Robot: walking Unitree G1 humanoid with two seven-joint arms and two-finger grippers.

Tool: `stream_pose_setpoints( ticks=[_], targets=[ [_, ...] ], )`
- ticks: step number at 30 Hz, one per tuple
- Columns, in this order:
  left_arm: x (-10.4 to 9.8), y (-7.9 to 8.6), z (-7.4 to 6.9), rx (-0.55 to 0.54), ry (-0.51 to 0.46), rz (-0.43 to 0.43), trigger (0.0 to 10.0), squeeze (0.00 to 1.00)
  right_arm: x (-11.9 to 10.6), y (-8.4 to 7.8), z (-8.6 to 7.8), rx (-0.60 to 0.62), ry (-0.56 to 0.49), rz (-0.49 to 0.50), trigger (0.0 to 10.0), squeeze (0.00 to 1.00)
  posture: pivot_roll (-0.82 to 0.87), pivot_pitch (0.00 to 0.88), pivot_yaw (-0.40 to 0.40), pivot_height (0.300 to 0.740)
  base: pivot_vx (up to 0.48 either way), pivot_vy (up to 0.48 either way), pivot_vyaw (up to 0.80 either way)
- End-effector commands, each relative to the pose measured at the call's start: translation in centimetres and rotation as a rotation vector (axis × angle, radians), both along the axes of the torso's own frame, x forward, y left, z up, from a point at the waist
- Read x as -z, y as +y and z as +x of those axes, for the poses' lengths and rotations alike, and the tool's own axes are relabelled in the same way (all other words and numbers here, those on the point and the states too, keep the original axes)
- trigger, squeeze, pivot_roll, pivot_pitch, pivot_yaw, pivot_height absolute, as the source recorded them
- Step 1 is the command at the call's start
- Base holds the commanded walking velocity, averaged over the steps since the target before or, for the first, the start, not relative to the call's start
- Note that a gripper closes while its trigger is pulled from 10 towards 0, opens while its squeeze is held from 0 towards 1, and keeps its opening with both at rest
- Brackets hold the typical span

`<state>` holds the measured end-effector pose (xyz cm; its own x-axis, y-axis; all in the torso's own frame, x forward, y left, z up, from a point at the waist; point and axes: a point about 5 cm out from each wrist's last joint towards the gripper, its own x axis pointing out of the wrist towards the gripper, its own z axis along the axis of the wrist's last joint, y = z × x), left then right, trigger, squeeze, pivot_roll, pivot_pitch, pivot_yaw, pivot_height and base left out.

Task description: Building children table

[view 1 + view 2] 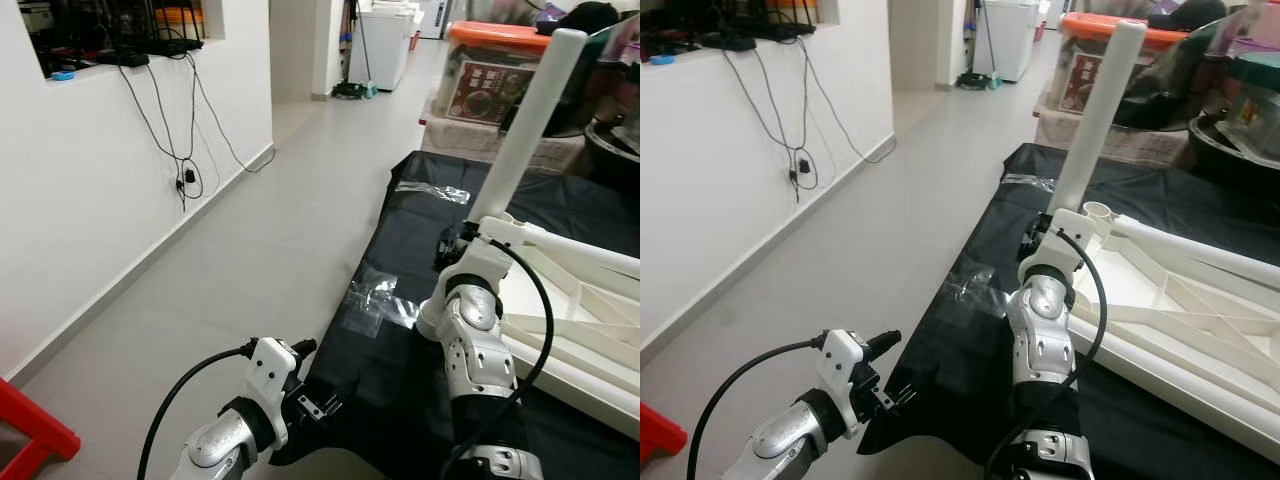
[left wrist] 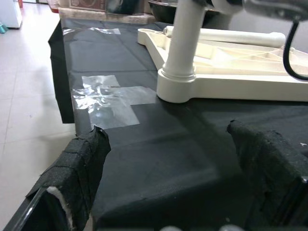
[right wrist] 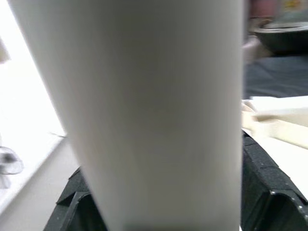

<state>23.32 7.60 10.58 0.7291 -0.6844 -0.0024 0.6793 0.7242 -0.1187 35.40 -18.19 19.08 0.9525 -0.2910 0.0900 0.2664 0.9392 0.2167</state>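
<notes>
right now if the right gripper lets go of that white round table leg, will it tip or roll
The white round plastic table leg stands in a corner socket of the white upturned tabletop, so it probably stays up. It looks stiff and light. Lying loose, its round shape would likely roll.

White leg upright in overturned tabletop's corner, seemingly

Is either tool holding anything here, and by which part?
The right tool is shut on the white table leg, low on its shaft near the tabletop's corner socket. The left tool is open, holding nothing.
</notes>
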Motion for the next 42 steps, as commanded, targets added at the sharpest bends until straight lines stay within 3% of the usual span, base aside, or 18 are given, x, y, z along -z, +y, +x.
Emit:
stream_pose_setpoints(
  ticks=[1,2,4,5,6,8,14,15,17,19,28,29,30,31,33,34,39,42],
  targets=[
    [0.1,-0.1,0.0,0.005,0.011,-0.001,10.0,0.0,-1.1,0.3,0.8,-0.2,-0.064,0.033,10.0,0.0,0.03,0.0,-0.05,0.74,0.0,0.0,0.0],
    [0.1,-0.1,0.0,0.005,0.011,-0.001,10.0,0.0,-1.1,0.3,0.8,-0.2,-0.064,0.033,10.0,0.0,0.03,0.0,-0.05,0.74,0.0,0.0,0.0],
    [0.1,-0.1,0.0,0.005,0.011,-0.001,10.0,0.0,-1.0,1.1,1.0,-0.445,-0.058,0.012,10.0,0.0,0.03,0.0,-0.05,0.74,0.0,0.0,0.0],
    [0.1,-0.1,0.0,0.005,0.011,-0.001,10.0,0.0,-1.0,1.1,1.0,-0.445,-0.058,0.012,10.0,0.0,0.03,0.0,-0.05,0.74,0.0,0.0,0.0],
    [0.1,-0.2,0.0,0.005,0.01,-0.001,10.0,0.0,-0.5,1.7,0.7,-0.67,-0.028,-0.001,10.0,0.0,0.03,0.0,-0.051,0.74,0.0,0.0,0.0],
    [0.1,-0.2,0.0,0.006,0.008,0.002,10.0,0.0,0.2,1.9,-0.2,-0.894,0.023,-0.061,10.0,0.0,0.03,0.0,-0.053,0.74,0.0,0.0,0.0],
    [0.1,-0.2,0.0,0.008,0.007,0.004,10.0,0.0,0.7,1.8,-0.6,-1.013,0.052,-0.085,10.0,0.0,0.03,0.0,-0.052,0.74,0.0,0.0,0.0],
    [0.1,-0.2,0.1,0.009,0.008,0.004,10.0,0.0,0.8,1.7,-0.7,-1.118,0.068,-0.08,10.0,0.0,0.03,0.0,-0.052,0.74,0.0,0.0,0.0],
    [0.1,-0.2,0.1,0.009,0.008,0.004,10.0,0.0,0.8,1.7,-0.7,-1.118,0.068,-0.08,10.0,0.0,0.03,0.0,-0.052,0.74,0.0,0.0,0.0],
    [0.1,-0.2,0.1,0.007,0.009,0.002,10.0,0.0,0.7,1.6,-0.7,-1.311,0.085,-0.068,10.0,0.0,0.04,0.0,-0.058,0.74,0.0,0.0,0.0],
    [0.1,-0.2,0.1,-0.003,0.007,-0.001,10.0,0.0,-0.2,2.2,-0.8,-1.553,0.057,-0.057,10.0,0.0,0.04,0.0,-0.06,0.74,0.0,0.0,0.0],
    [0.1,-0.2,0.1,-0.003,0.007,-0.002,10.0,0.0,-0.3,2.4,-1.0,-1.59,0.053,-0.054,7.9,0.0,0.04,0.0,-0.058,0.74,0.0,0.0,0.0],
    [0.1,-0.2,0.1,-0.003,0.007,-0.002,10.0,0.0,-0.3,2.4,-1.0,-1.59,0.053,-0.054,7.9,0.0,0.04,0.0,-0.058,0.74,0.0,0.0,0.0],
    [0.1,-0.2,0.1,-0.001,0.008,-0.003,10.0,0.0,-0.1,2.6,-1.1,-1.607,0.058,-0.061,2.0,0.0,0.04,0.0,-0.057,0.74,0.0,0.0,0.0],
    [0.1,-0.2,0.0,0.0,0.009,-0.003,10.0,0.0,0.0,2.6,-1.2,-1.621,0.064,-0.068,2.0,0.0,0.04,0.0,-0.057,0.74,0.0,0.0,0.0],
    [0.1,-0.2,0.0,0.001,0.01,-0.004,10.0,0.0,0.2,2.8,-1.3,-1.617,0.067,-0.076,0.0,0.0,0.04,0.0,-0.056,0.74,0.0,0.0,0.0],
    [0.1,-0.2,0.0,0.002,0.012,-0.004,10.0,0.0,0.5,2.8,-1.2,-1.606,0.063,-0.08,0.0,0.0,0.04,0.0,-0.055,0.74,0.0,0.0,0.0],
    [0.1,-0.2,0.0,0.002,0.013,-0.004,10.0,0.0,0.7,3.0,-0.5,-1.48,0.048,-0.114,0.0,0.0,0.04,0.0,-0.056,0.74,0.0,0.0,0.0]
  ],
)
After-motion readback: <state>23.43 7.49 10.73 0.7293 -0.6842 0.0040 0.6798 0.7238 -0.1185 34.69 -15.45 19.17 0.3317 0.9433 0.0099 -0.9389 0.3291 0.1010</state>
